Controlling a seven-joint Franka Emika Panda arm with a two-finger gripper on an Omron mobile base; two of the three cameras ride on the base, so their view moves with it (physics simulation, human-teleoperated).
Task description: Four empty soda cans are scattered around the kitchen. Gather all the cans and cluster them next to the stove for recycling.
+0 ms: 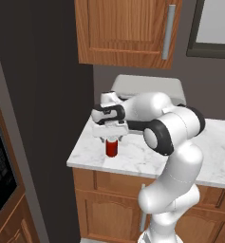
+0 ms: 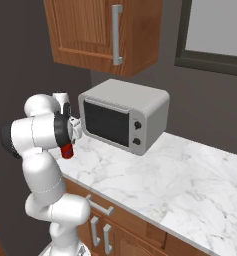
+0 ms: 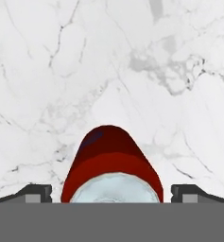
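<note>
Hand view puts the red soda can [image 3: 111,165] upright on the marble counter [image 3: 132,71], its silvery top between the spread, empty fingertips of the gripper [image 3: 111,194]; lower squarely, then close mid-body so the thin cylinder does not tip; it seems near the counter's left end, before the boxy grey toaster oven [image 2: 124,116].

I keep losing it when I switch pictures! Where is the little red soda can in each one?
Left base view: the soda can stands near the marble counter's left front corner, under the gripper.
Right base view: the can peeks out beside the arm, left of the toaster oven.
Hand view: bottom middle, between the fingertips.
Shared landmark: the counter.
</note>
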